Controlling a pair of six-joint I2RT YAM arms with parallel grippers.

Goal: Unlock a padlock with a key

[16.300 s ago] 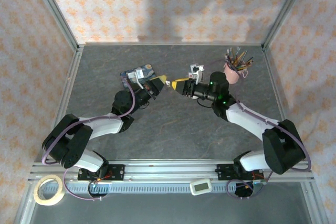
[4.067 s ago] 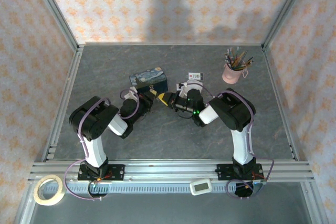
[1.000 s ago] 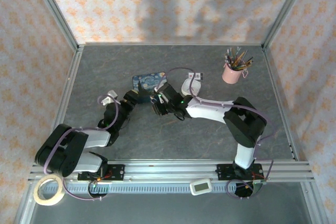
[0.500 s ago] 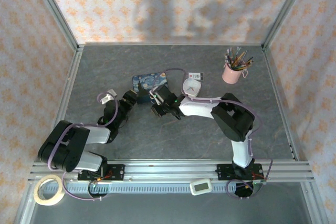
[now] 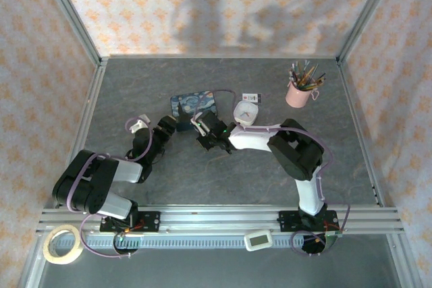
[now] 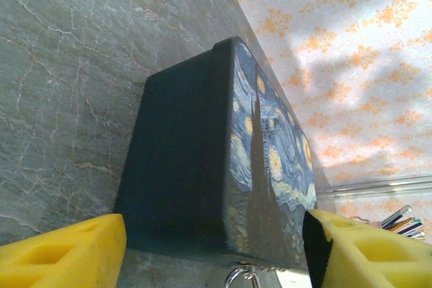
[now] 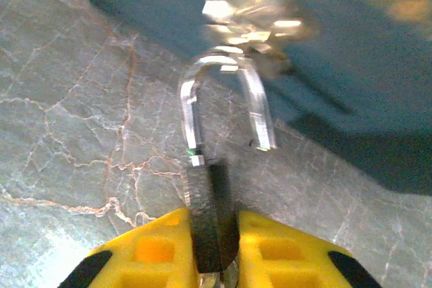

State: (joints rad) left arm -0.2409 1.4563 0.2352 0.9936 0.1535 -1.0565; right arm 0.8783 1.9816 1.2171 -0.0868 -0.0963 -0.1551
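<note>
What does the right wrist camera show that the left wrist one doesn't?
Right wrist: the padlock, its dark body clamped in the right pincer, shackle open. Left wrist: the left pincer's yellow fingers spread wide, the starry top of the blue tin, the flowered wall. Both: that tin, blurry on the right wrist, and the grey table.

Grey veined table (image 5: 216,180) with blue tin (image 5: 192,104) (painted), pink pen cup (image 5: 297,96), card (image 5: 251,97)

Orange-patterned walls (image 5: 223,5), grey, seemingly marbled tabletop (image 5: 223,187)

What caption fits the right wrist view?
Yellow jaws grip the padlock, one shackle leg free, beside the blue tin.
</note>
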